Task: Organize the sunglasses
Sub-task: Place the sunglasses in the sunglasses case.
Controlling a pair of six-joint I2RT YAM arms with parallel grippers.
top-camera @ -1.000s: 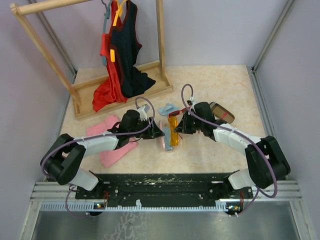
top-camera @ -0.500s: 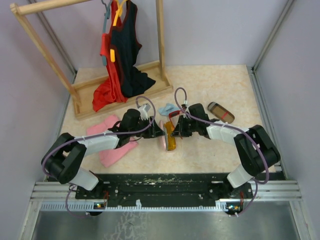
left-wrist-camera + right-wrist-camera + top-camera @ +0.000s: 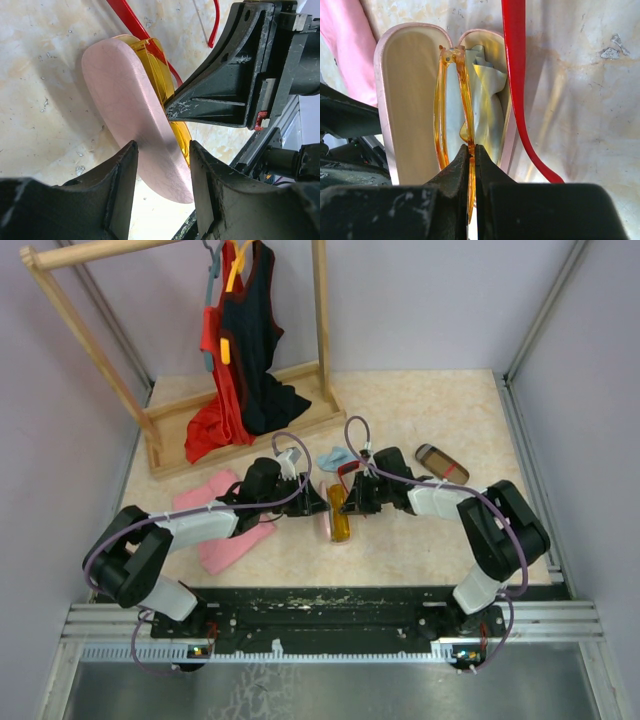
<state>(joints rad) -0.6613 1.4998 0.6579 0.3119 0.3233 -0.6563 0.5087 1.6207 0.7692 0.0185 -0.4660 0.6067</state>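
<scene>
The orange-yellow sunglasses (image 3: 340,515) hang folded and on edge over the open pink case (image 3: 325,524). My right gripper (image 3: 351,502) is shut on their thin frame (image 3: 466,95). In the right wrist view the frame sits between the case's two halves (image 3: 410,100), just above a light blue cloth (image 3: 487,100) in the right half. The red sunglasses (image 3: 346,471) lie beside the case, one arm (image 3: 516,75) running along its right rim. My left gripper (image 3: 161,170) is part open, its fingertips against the outside of the pink case's shell (image 3: 130,100).
A brown red-striped case (image 3: 441,463) lies behind my right arm. Another light blue cloth (image 3: 334,456) is behind the grippers, and a pink cloth (image 3: 222,522) lies under my left arm. A wooden clothes rack (image 3: 240,430) with hanging garments stands at the back left.
My right gripper has carried the orange-yellow sunglasses left and lower, onto the open pink case. My left arm has stayed in place.
</scene>
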